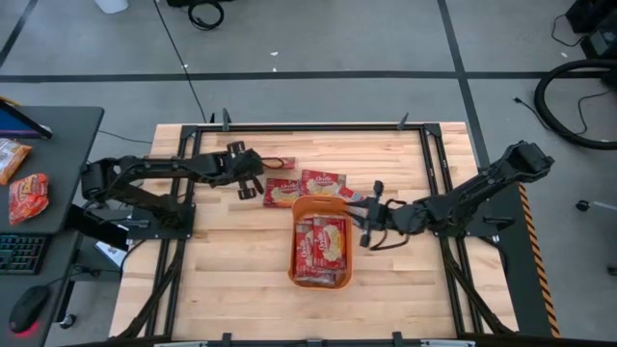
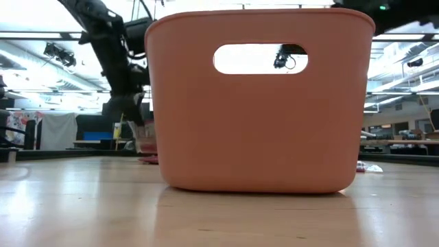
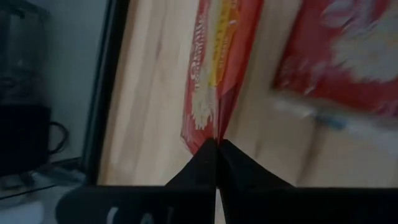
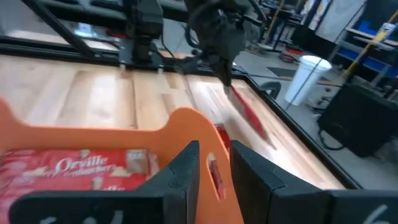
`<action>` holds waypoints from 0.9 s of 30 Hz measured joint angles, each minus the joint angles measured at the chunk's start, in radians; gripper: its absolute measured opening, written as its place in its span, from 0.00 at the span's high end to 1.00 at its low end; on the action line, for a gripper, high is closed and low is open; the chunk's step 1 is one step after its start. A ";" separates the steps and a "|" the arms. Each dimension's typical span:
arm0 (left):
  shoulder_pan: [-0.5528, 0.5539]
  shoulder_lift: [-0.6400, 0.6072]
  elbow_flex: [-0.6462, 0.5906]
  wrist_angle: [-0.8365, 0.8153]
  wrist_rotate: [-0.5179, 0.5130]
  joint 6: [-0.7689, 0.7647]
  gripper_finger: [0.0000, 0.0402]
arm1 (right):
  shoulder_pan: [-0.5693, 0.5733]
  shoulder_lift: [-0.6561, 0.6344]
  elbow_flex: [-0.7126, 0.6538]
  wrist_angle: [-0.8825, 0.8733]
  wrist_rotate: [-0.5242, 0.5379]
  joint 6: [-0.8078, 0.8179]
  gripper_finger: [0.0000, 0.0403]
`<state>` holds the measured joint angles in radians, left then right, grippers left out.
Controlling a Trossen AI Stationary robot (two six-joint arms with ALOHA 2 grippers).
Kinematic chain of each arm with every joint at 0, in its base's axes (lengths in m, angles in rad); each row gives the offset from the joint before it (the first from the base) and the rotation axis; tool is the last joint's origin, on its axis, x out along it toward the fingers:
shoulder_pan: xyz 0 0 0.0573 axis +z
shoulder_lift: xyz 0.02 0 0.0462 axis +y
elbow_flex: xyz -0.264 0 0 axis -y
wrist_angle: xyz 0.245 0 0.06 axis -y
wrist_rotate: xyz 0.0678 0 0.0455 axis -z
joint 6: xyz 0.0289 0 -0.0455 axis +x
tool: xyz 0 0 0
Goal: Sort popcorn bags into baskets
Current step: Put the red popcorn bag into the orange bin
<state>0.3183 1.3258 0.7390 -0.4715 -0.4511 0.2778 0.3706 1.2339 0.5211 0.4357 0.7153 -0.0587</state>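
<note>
- One orange basket (image 1: pixel 321 241) stands on the wooden table (image 1: pixel 231 280) nearest the front edge, with red popcorn bags (image 1: pixel 322 243) lying flat inside it.
- Right gripper (image 1: pixel 366 224) sits at the basket's right far corner, its jaws part open above the orange rim (image 4: pixel 186 124).
- Two more bags (image 1: pixel 302 188) lie flat on the table just beyond the basket's far wall.
- Left gripper (image 1: pixel 253 179) reaches in beyond these, jaws clenched on the edge of one red bag (image 3: pixel 214 81), which is tilted on edge near the table's far rail.
</note>
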 joint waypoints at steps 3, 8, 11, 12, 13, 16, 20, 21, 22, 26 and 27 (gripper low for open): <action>-0.036 0.000 0.029 -0.009 0.009 -0.034 0.99 | -0.024 0.066 0.095 -0.068 -0.001 0.004 0.77; -0.075 0.000 0.125 -0.105 0.008 -0.090 0.99 | -0.072 0.140 0.295 -0.322 -0.054 0.035 0.74; -0.103 0.000 0.180 -0.127 0.026 -0.110 0.99 | -0.096 0.172 0.401 -0.440 -0.074 0.032 0.72; -0.116 0.000 0.198 -0.134 0.030 -0.110 0.99 | -0.103 0.181 0.425 -0.467 -0.078 0.019 0.70; -0.130 0.000 0.214 -0.135 0.031 -0.109 0.99 | -0.109 0.187 0.445 -0.494 -0.077 0.000 0.69; -0.175 0.000 0.264 -0.134 0.030 -0.085 0.99 | -0.126 0.197 0.486 -0.520 -0.046 -0.059 0.63; -0.236 0.000 0.324 -0.131 0.030 -0.079 0.99 | -0.147 0.197 0.517 -0.549 -0.027 -0.113 0.54; -0.250 0.000 0.336 -0.129 0.030 -0.077 0.99 | -0.153 0.196 0.521 -0.552 -0.027 -0.130 0.51; -0.264 0.000 0.346 -0.131 0.030 -0.075 0.99 | -0.159 0.195 0.523 -0.550 -0.027 -0.150 0.49; -0.316 0.000 0.382 -0.132 0.030 -0.068 0.99 | -0.175 0.195 0.523 -0.552 -0.025 -0.221 0.43; -0.327 0.000 0.387 -0.130 0.030 -0.063 0.99 | -0.177 0.196 0.523 -0.552 -0.025 -0.233 0.42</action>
<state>-0.0090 1.3262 1.1265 -0.6016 -0.4210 0.2145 0.1931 1.4302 1.0439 -0.1162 0.6901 -0.2919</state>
